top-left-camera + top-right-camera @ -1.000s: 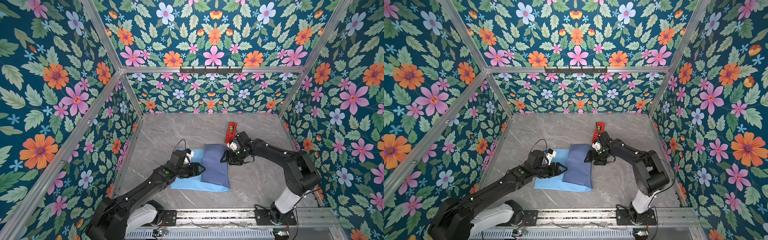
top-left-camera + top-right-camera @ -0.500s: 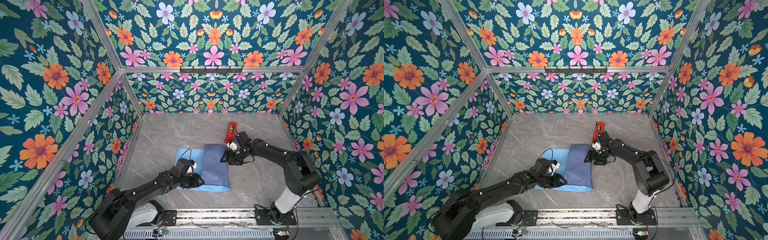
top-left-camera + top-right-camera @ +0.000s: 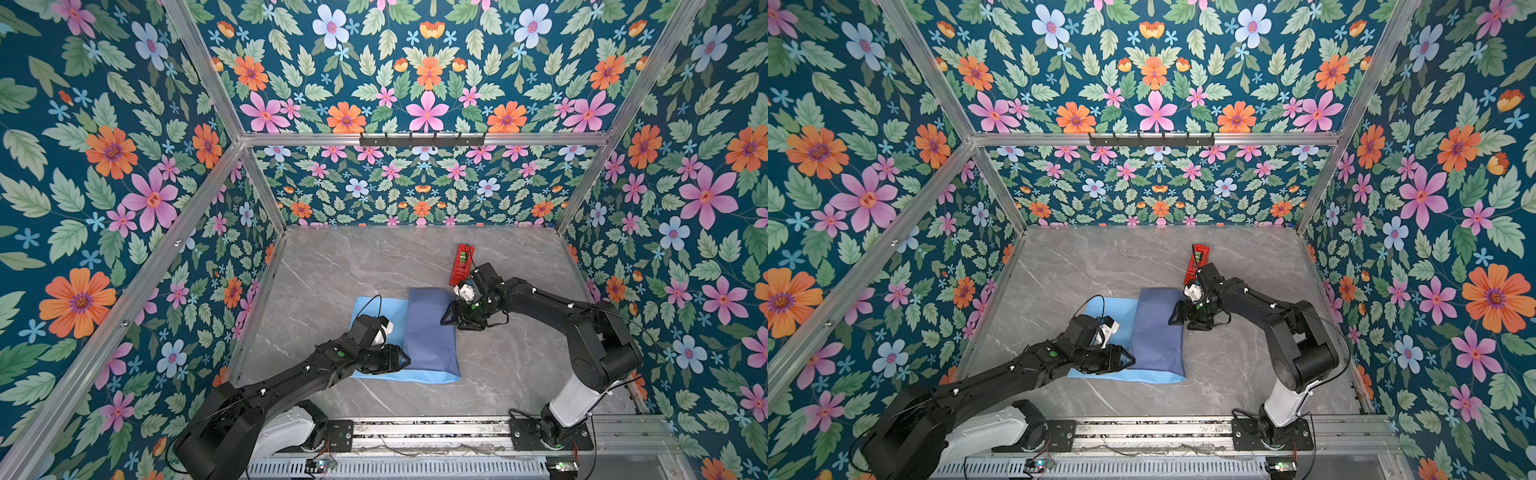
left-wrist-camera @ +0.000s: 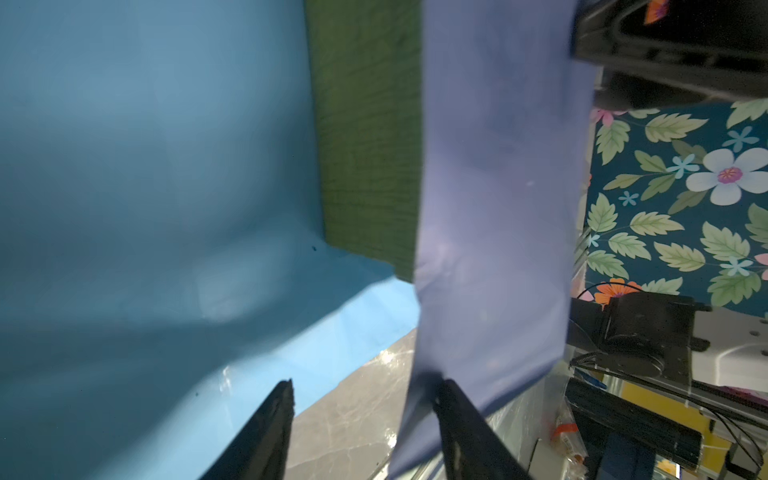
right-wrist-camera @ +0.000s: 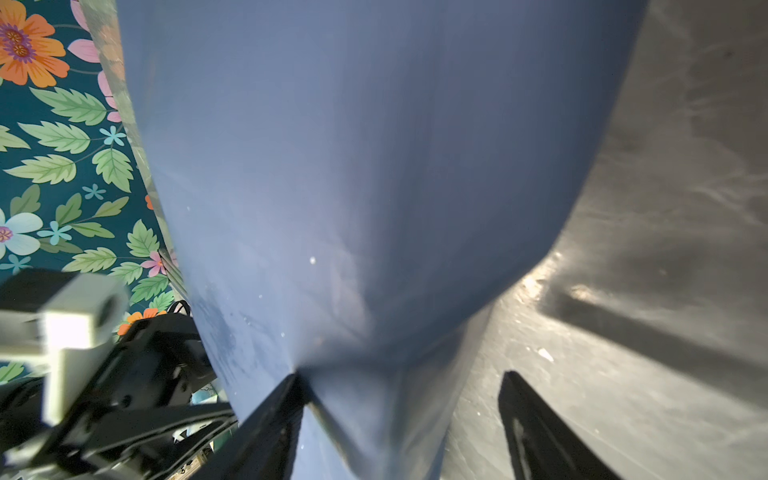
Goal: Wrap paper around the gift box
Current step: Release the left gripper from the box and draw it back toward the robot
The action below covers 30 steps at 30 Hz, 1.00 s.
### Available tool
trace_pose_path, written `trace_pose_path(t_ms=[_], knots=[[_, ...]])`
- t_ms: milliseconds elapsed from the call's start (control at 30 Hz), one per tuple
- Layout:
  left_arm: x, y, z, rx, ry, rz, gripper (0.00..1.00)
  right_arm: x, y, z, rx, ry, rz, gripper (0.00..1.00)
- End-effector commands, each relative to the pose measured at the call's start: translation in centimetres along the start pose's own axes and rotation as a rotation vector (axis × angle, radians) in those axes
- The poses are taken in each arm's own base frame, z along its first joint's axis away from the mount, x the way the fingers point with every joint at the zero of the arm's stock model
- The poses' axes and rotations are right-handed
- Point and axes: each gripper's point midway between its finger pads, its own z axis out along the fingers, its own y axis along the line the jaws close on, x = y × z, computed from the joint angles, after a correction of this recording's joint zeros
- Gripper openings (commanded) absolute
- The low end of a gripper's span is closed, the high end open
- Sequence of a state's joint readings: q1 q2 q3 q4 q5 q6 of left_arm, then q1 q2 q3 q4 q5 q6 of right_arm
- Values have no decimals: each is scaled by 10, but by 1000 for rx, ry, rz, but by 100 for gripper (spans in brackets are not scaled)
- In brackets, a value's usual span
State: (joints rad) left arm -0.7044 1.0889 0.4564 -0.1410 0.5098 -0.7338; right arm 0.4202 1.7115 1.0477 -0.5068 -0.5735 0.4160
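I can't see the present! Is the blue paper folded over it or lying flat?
Half folded: one dark flap of the paper lies over the gift box; the light-blue rest lies flat. A green strip peeks out.

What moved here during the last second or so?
The left gripper slid along the edge of the paper's folded flap toward the near end, jaws open. The right gripper, the paper and the red tape dispenser stayed put.
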Motion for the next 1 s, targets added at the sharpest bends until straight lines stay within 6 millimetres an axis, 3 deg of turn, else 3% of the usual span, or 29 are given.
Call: trace_pose_path(t_ms=[0,67,200,333,433,700,800,967], knots=[[-17,8,-18,-81,-85,52,67,19,-36,3,169,51,45,74],[-34,17,-35,-136,-166,45,71,19,-36,3,168,51,44,74],[-66,61,-76,-291,-349,-67,83,19,-35,3,165,51,43,74],[-73,101,-97,-424,-422,-212,86,18,-34,3,159,48,41,74],[-58,118,-92,-444,-388,-325,89,17,-32,1,157,43,35,74],[-7,138,-84,-447,-374,-484,92,17,-30,0,153,40,30,74],[6,138,-76,-475,-308,-478,92,16,-30,0,150,40,32,74],[9,129,-58,-421,-220,-439,91,16,-29,2,143,40,32,75]])
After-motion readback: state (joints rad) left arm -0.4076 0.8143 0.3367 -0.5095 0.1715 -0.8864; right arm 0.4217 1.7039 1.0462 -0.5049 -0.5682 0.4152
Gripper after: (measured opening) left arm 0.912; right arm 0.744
